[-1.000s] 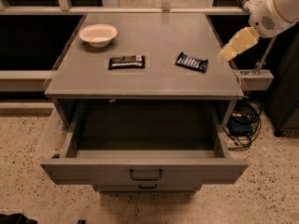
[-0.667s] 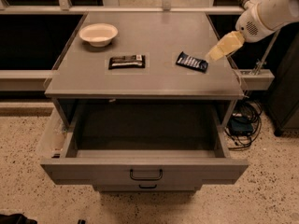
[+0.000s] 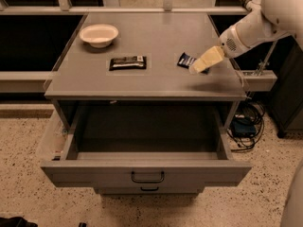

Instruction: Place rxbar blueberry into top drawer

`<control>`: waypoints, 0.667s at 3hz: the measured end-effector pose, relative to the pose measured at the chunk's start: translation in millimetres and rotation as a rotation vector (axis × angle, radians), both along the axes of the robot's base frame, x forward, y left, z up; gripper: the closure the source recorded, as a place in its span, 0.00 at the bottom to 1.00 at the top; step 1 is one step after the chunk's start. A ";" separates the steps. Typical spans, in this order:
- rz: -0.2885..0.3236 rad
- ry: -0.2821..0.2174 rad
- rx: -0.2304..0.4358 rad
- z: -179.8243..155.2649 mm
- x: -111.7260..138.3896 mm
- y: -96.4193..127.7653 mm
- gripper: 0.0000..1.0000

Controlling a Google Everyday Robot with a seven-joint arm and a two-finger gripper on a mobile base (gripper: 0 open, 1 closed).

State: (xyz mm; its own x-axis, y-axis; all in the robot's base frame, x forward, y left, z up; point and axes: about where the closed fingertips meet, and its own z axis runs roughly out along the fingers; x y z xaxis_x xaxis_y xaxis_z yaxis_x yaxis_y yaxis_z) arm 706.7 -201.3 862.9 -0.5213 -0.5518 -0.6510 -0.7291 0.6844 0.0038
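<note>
Gripper (image 3: 198, 68) is now hanging over the right end of the rxbar blueberry (image 3: 184, 59) on the cabinet top (image 3: 156, 37), having moved left from its edge; you cannot tell whether it is parted or closed. Top drawer (image 3: 94, 174) is staying open; bowl (image 3: 98, 34) and black bar (image 3: 127, 62) are staying put.

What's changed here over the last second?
The gripper swung left and now hangs over the right end of the rxbar blueberry; no grasp is visible. The black bar, bowl and open top drawer stayed put.
</note>
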 end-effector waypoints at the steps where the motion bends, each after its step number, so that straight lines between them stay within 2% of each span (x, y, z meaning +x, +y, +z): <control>1: 0.019 0.044 0.025 -25.6 -3.1 23.5 0.00; 2: 0.040 0.057 0.005 -43.3 -7.4 43.3 0.17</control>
